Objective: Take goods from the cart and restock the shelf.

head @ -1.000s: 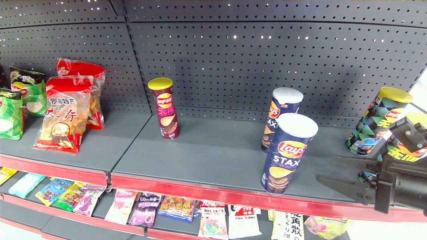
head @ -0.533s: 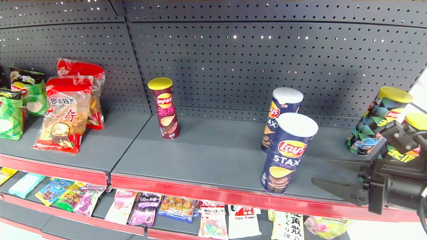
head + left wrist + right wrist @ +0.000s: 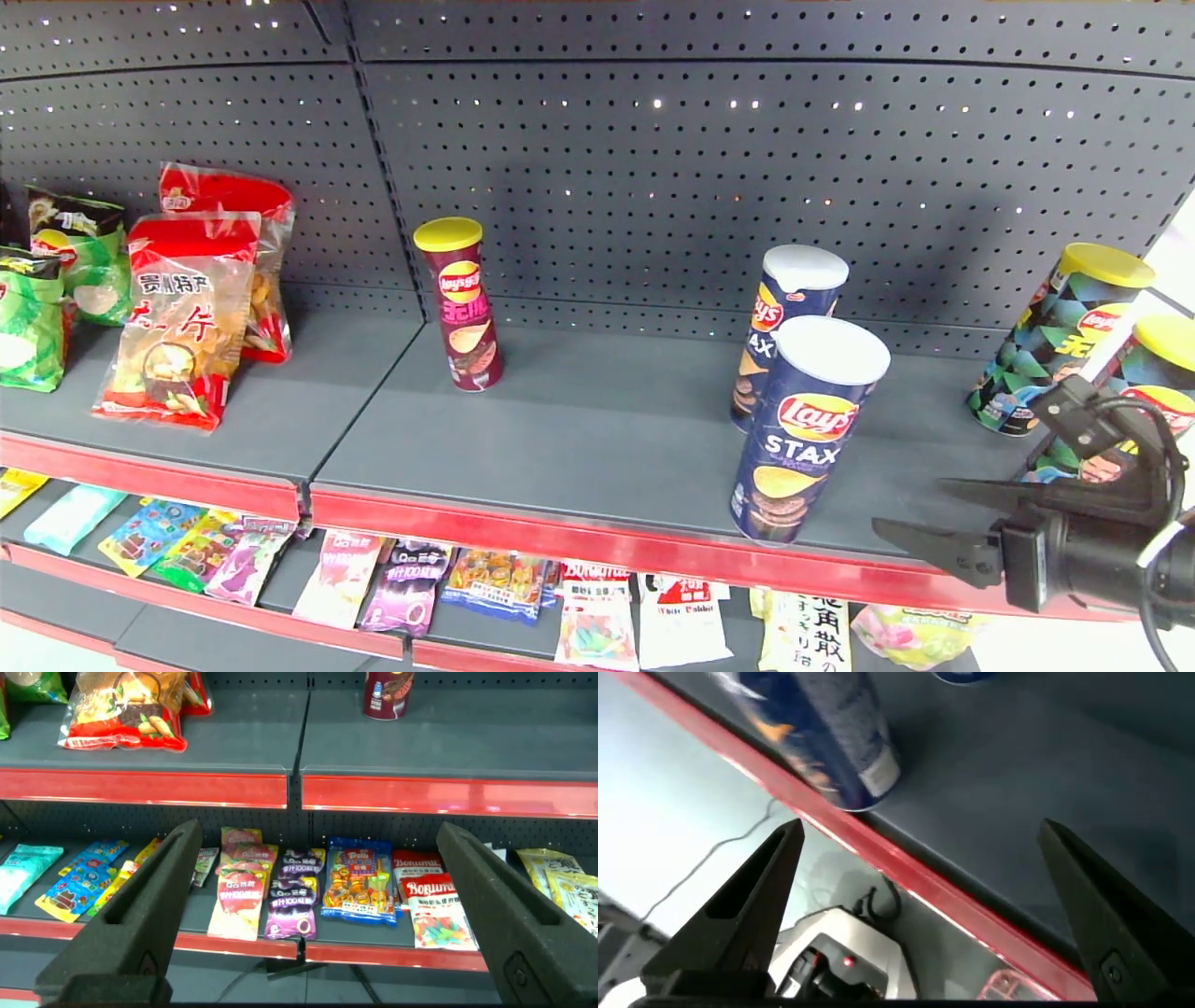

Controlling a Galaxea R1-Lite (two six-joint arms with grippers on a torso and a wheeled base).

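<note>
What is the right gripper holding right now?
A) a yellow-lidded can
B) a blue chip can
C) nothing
C: the right gripper is open with nothing in it, off to the side of the front blue can near the red edge of the shelf.

Light: your shelf (image 3: 579, 439) is bright and evenly lit.
Shadow: soft, across the back panel (image 3: 934, 215) toward its right.
Glare: white past the shelf's right end.

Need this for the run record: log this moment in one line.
hold: nothing | right pincer: open, beside front navy can at shelf edge | left pincer: open, facing lower snack packets
</note>
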